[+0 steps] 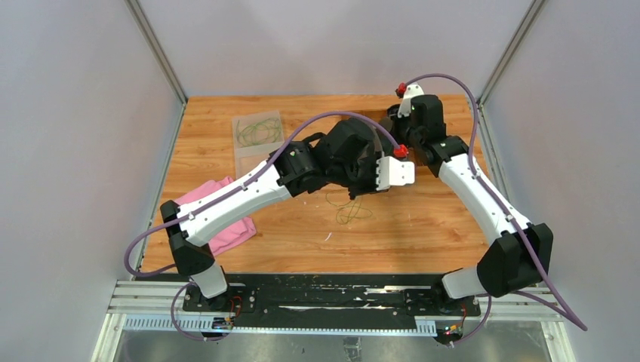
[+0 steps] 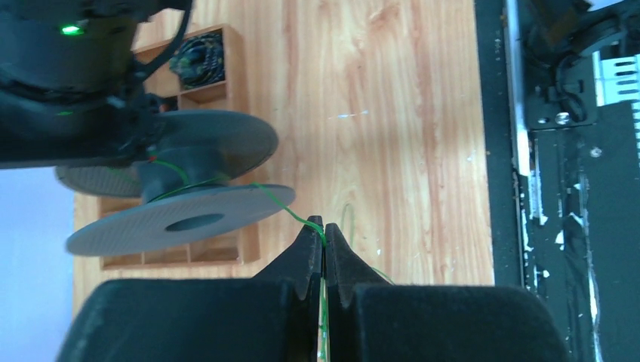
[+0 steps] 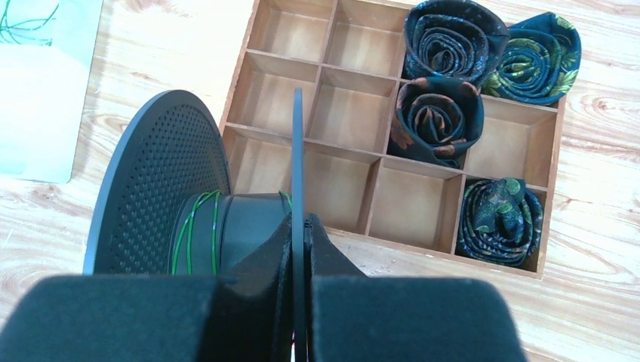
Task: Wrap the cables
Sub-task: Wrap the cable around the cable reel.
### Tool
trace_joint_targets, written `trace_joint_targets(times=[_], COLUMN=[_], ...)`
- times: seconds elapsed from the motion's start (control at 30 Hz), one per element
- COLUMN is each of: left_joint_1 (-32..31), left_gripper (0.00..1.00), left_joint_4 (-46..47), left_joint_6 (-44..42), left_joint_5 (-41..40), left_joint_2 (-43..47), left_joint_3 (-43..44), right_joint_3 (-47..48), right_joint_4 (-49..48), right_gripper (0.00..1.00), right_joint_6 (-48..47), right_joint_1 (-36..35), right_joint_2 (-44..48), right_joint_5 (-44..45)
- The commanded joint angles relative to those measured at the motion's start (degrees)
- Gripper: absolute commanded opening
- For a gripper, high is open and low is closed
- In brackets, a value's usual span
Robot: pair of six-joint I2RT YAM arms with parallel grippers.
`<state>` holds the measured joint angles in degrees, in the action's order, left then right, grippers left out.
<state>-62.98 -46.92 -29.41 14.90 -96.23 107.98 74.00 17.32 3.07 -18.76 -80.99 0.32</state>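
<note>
A thin green cable [image 2: 290, 213] runs from the hub of the black spool [image 2: 151, 222] to my left gripper [image 2: 325, 222], which is shut on it at the fingertips. The cable's loose tail [image 1: 349, 210] lies curled on the table below the left wrist. My right gripper [image 3: 300, 219] is shut on the thin edge of one spool flange [image 3: 298, 151], holding the spool [image 3: 158, 173] above the table. A few green turns [image 3: 198, 226] sit on the hub. A second bundle of green cable [image 1: 256, 130] lies at the back left.
A wooden divided tray [image 3: 343, 113] holds several rolled dark ties [image 3: 453, 41] beneath the spool. A clear bag [image 1: 253, 154] at the back left holds the second cable bundle. A pink cloth [image 1: 226, 219] lies at the left. The black base plate [image 2: 589, 226] borders the near edge.
</note>
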Motion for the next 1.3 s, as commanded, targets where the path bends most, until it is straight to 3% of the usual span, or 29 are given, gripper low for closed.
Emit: trace_joint_targets(times=[0.0, 0.57, 0.73, 1.03, 1.27], left_joint_1=[0.85, 12.32, 12.08, 7.08, 4.78], left_gripper=[0.00, 0.00, 0.00, 0.00, 0.00], left_joint_4=[0.34, 11.92, 12.42, 11.06, 14.80], left_joint_6=[-0.93, 12.52, 15.80, 10.87, 11.63], left_joint_5=[-1.97, 4.02, 10.93, 10.00, 10.63], left_joint_2=[3.31, 2.84, 2.01, 2.83, 1.02], left_joint_3=[2.58, 1.00, -0.46, -7.59, -13.02], right_joint_3=[-2.38, -10.09, -7.79, 1.70, 7.20], right_joint_4=[-6.87, -11.25, -9.73, -1.56, 1.53], right_gripper=[0.01, 0.01, 0.01, 0.01, 0.01], right_joint_6=[-3.08, -7.32, -4.22, 1.70, 5.95], right_joint_1=[-1.04, -4.96, -4.97, -4.53, -4.29], right_joint_2=[2.62, 6.06, 4.46, -0.97, -2.90], right_joint_5=[-0.27, -0.33, -1.98, 0.15, -0.34])
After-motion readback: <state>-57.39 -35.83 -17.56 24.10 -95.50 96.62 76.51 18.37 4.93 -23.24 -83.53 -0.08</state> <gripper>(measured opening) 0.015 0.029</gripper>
